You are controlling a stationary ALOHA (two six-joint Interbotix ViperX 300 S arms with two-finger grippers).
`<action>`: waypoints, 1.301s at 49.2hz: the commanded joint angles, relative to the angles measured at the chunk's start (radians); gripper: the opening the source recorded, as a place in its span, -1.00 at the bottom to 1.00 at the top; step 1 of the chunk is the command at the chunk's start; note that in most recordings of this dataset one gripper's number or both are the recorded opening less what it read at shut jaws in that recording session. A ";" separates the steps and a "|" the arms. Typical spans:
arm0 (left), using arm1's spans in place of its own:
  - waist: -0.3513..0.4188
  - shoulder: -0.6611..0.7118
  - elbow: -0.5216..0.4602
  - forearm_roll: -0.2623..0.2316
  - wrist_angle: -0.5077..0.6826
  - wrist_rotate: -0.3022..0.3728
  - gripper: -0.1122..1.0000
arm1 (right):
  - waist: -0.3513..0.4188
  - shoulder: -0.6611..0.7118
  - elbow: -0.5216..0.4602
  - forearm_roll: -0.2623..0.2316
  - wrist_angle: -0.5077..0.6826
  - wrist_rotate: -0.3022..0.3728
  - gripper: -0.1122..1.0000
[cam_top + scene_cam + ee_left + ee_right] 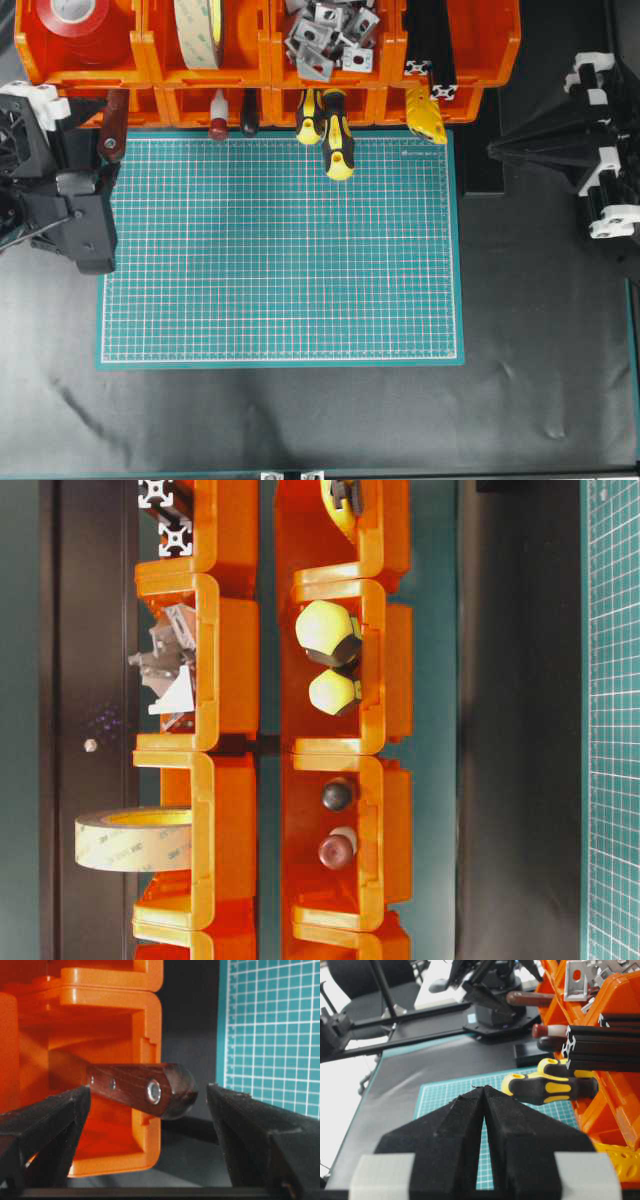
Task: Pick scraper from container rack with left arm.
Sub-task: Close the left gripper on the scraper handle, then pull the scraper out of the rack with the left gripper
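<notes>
The scraper (135, 1087) lies in the lowest left bin of the orange container rack (145, 1025). Its reddish-brown handle with the metal-ringed hole pokes out of the open front, and the blade is hidden inside. My left gripper (149, 1091) is open, one finger on each side of the handle end, with a gap on both sides. From overhead the scraper (111, 128) shows beside the left arm (55, 190) under the container rack (150, 50). My right gripper (484, 1088) is shut and empty, far right of the mat, also seen overhead as the right gripper (495, 150).
A green cutting mat (280, 250) fills the middle. Two yellow-and-black screwdrivers (335, 135) and a dark-red knob-handled tool (218, 120) stick out of neighbouring bins. Upper bins hold a red tape roll (85, 20), a pale tape roll (200, 30) and metal brackets (330, 35).
</notes>
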 commanded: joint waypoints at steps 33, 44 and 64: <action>-0.137 -0.035 -0.141 0.002 0.152 0.034 -0.24 | 0.002 -0.017 -0.020 0.002 -0.002 -0.002 -0.81; -0.245 -0.029 -0.328 0.002 0.310 0.181 -0.41 | 0.002 -0.031 -0.020 0.002 -0.002 -0.002 -0.81; -0.419 0.094 -0.627 0.002 0.563 0.405 -0.44 | 0.002 -0.097 -0.041 0.002 0.044 0.003 -0.81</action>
